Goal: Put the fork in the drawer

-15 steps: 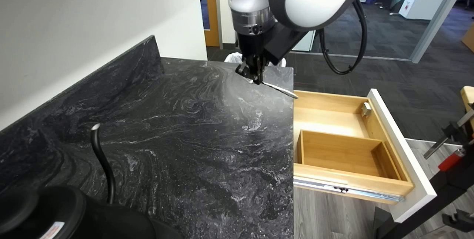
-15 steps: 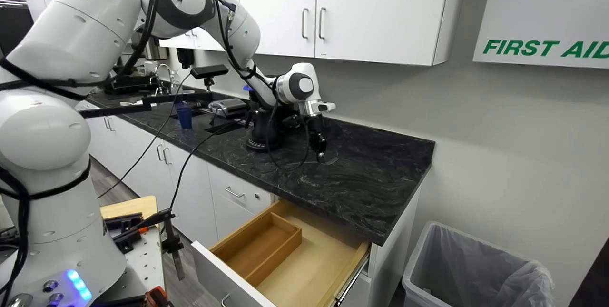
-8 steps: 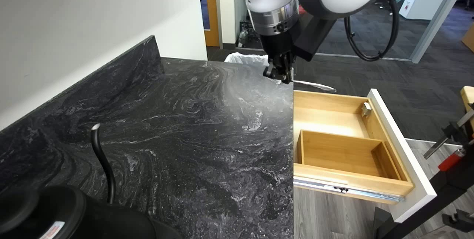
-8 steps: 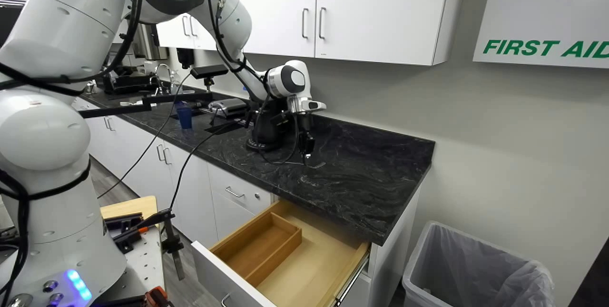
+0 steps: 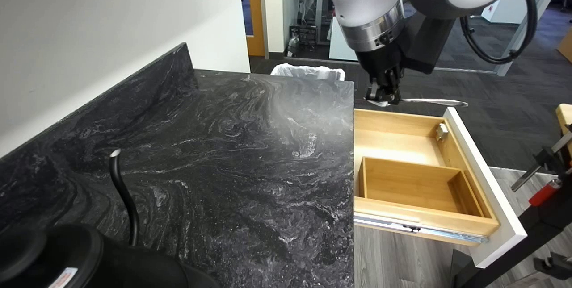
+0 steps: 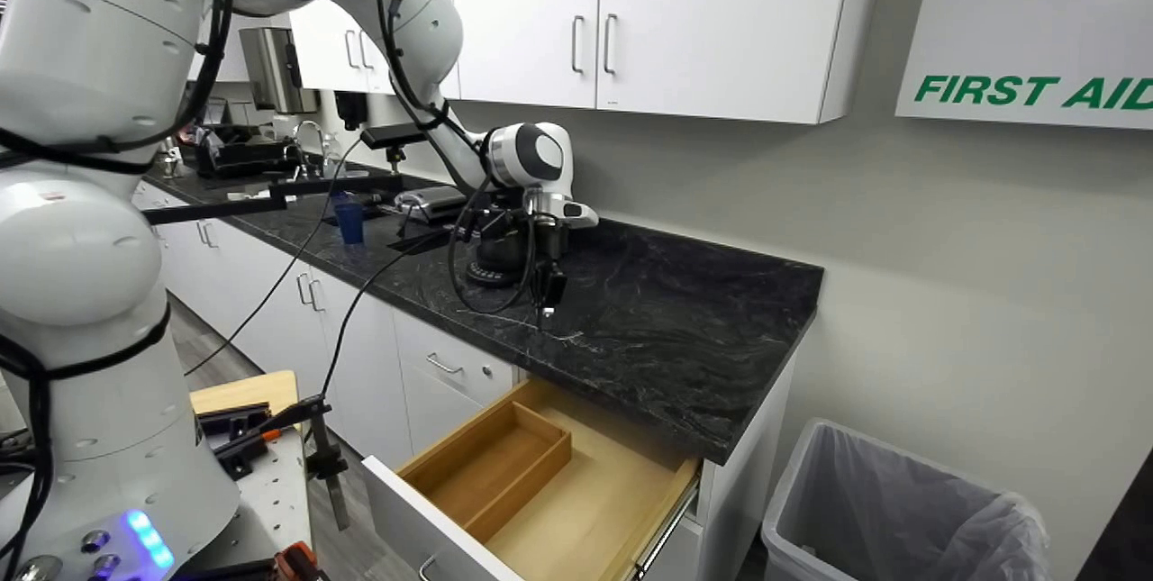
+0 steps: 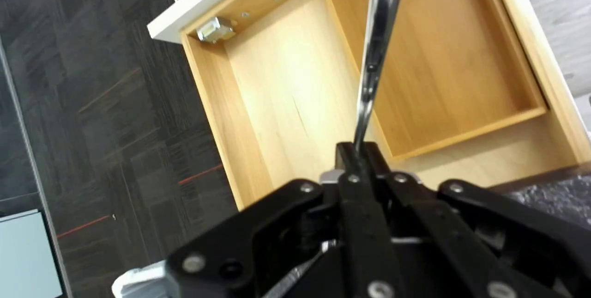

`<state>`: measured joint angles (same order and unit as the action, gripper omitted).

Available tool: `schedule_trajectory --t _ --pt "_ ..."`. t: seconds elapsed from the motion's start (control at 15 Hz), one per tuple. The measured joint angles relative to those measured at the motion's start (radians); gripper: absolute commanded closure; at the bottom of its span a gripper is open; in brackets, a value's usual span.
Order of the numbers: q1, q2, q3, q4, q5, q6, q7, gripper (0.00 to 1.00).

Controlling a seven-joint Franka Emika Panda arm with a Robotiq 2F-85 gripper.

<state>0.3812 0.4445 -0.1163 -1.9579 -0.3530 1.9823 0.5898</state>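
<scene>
My gripper is shut on the silver fork, whose handle sticks out past the fingertips in the wrist view. In an exterior view the gripper is past the counter edge, and the fork's handle points level toward the drawer's front. A whitish end shows left of the fingers; the tines are not clear. The drawer stands open, light wood with a white front and an inner divider box. The wrist view shows the drawer below the gripper. The gripper and drawer also show in an exterior view.
The dark counter overhangs the drawer's back. A black object with a curved dark tube stands on the counter. A lined grey bin stands on the floor beside the cabinet. White cabinets hang above.
My gripper, still holding the fork, has moved off the counter and out over the drawer. The fork's handle has swung from slanting down to nearly level in an exterior view. The drawer has not moved.
</scene>
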Motion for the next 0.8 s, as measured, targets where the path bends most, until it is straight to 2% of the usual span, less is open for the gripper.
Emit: schedule_trajectory --t 0.4,0.67,0.8 --pt "-0.036 -0.018 0.061 -0.092 -0.036 -0.084 -0.018 0.97" --pt "-0.048 -0.015 0.096 -0.155 -0.058 -0.070 -0.067 0.97" --pt "-0.058 -0.015 0.113 -0.181 -0.059 -0.027 -0.099 0.97"
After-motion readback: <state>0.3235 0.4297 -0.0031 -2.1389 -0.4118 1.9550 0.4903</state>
